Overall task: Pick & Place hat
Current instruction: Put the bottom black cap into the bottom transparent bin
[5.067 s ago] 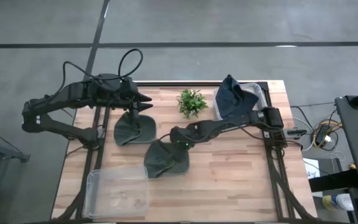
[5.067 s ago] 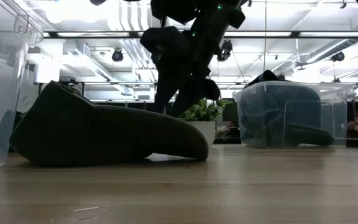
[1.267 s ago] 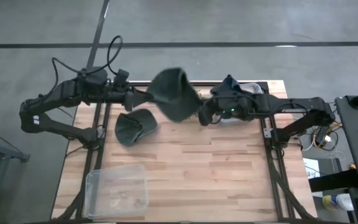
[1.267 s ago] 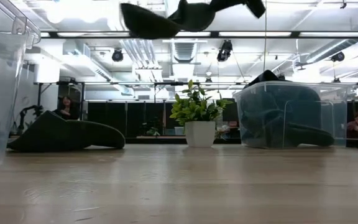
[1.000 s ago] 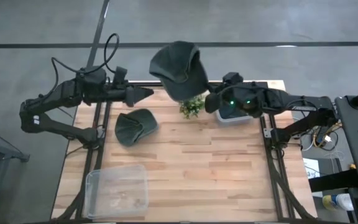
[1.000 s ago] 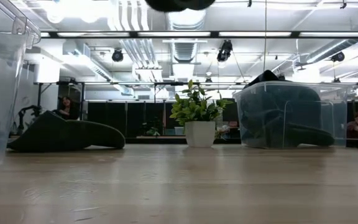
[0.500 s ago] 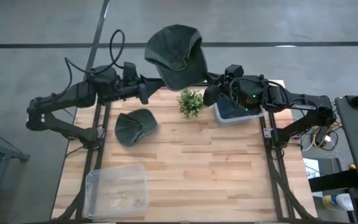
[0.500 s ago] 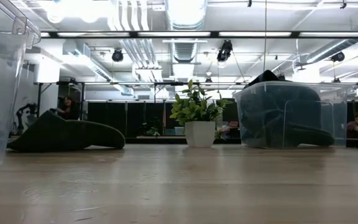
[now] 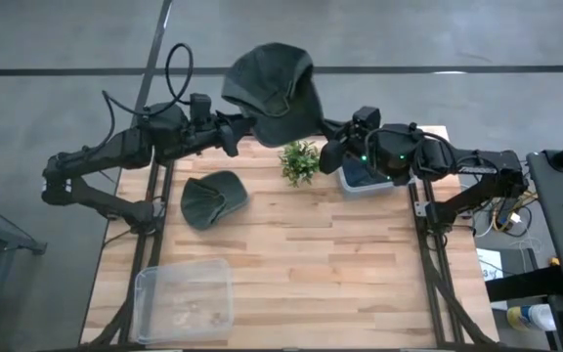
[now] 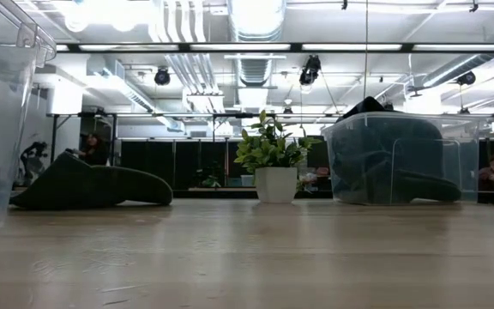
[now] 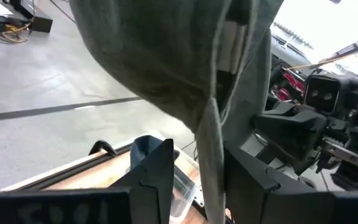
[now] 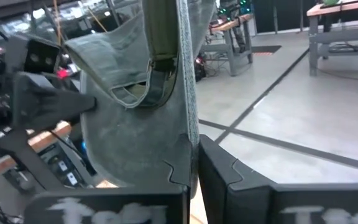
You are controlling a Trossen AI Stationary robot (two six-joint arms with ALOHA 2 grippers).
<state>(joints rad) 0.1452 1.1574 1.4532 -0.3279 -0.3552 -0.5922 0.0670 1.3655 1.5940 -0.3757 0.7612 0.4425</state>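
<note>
A dark grey-green cap point(image 9: 272, 83) hangs high in the air over the table's far edge, above what the low view takes in. My right gripper point(image 9: 323, 132) is shut on its right-hand edge. My left gripper point(image 9: 245, 129) is at its left-hand edge. In the left wrist view its fingers point(image 11: 157, 171) stand open on either side of a hanging strip of the cap point(image 11: 211, 143). A second cap point(image 9: 213, 198) lies flat on the table's left half and also shows in the low view point(image 10: 93, 184). My right gripper pinches the side edge of the cap's brim between its two fingers. The fingers come level from the table's right. The cap is lifted clear and stands up and leftward past the fingertips. My left gripper: I cannot tell whether its fingers touch the cap's strip.
A small potted plant point(image 9: 301, 159) stands at the far middle of the table. A clear bin point(image 9: 352, 182) holding dark caps stands at the far right. An empty clear bin point(image 9: 186, 303) sits at the near left corner.
My right gripper has carried the cap up and a little toward the table's right, now high over the far edge. My left gripper has gone right and up toward the cap, and its fingers now stand about the cap's left-hand edge. The cap on the table has stayed put.
</note>
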